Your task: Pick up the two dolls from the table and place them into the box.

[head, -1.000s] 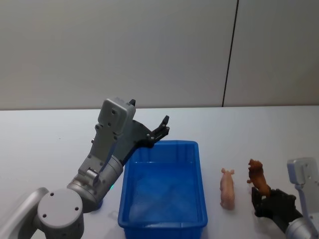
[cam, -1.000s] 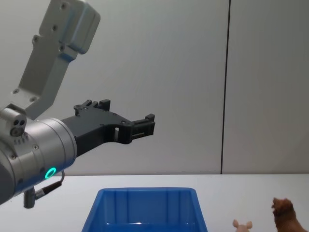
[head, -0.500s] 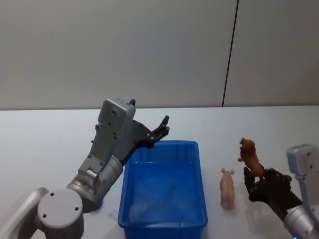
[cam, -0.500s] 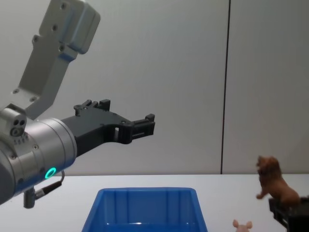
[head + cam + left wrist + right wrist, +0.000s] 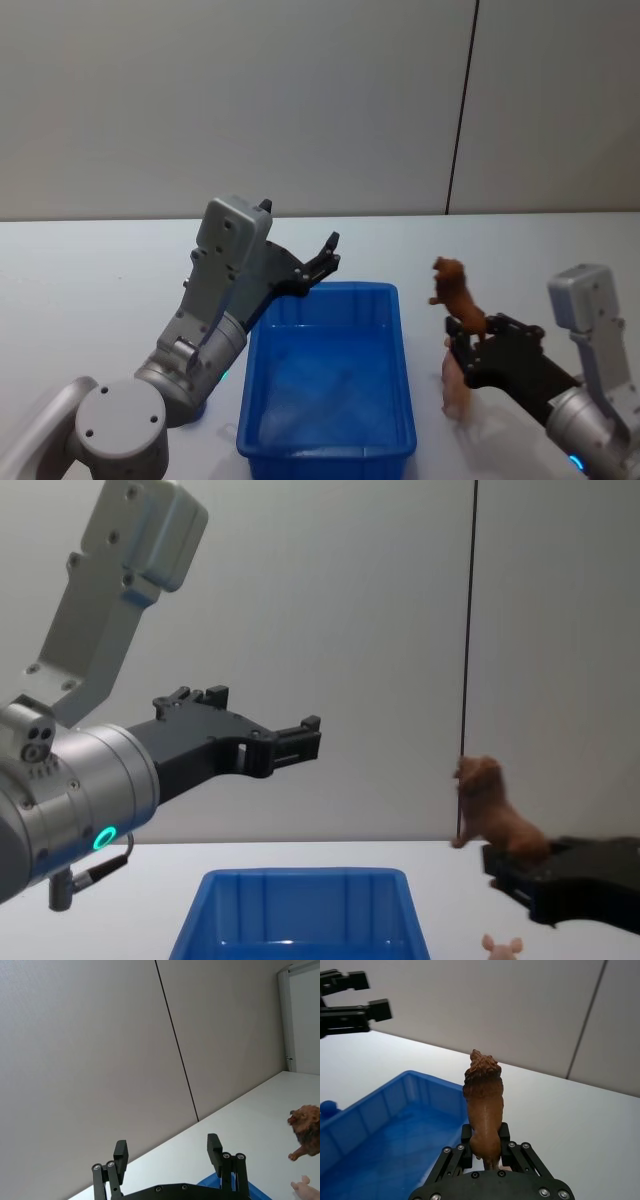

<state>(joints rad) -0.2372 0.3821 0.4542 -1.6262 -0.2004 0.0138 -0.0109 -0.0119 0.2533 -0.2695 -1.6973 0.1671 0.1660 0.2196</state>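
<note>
Brown lion doll (image 5: 455,290) is gripped low on its body by the right pincer (image 5: 470,345), whose fingers are closed on it. It is held upright, head uppermost, well above the white surface (image 5: 90,270). In the right wrist view the lion (image 5: 484,1100) is seen from behind, standing up out of that pincer (image 5: 485,1147), with the blue bin (image 5: 395,1105) lying lower and to the pincer's left. The lion is carried just to the right of the bin's rim (image 5: 325,440), not over its inside. Beneath the right pincer the pink pig doll (image 5: 455,385) is left lying on the surface, just beside the bin's right wall and partly covered by the pincer in the head view; whether it touches the wall cannot be told. From the chest, the lion (image 5: 490,815) is seen perched on the right pincer (image 5: 505,860), above the pig (image 5: 502,945). The left pincer (image 5: 325,255) is held in the air above the bin's far left corner, its fingers spread wide and nothing gripped.
</note>
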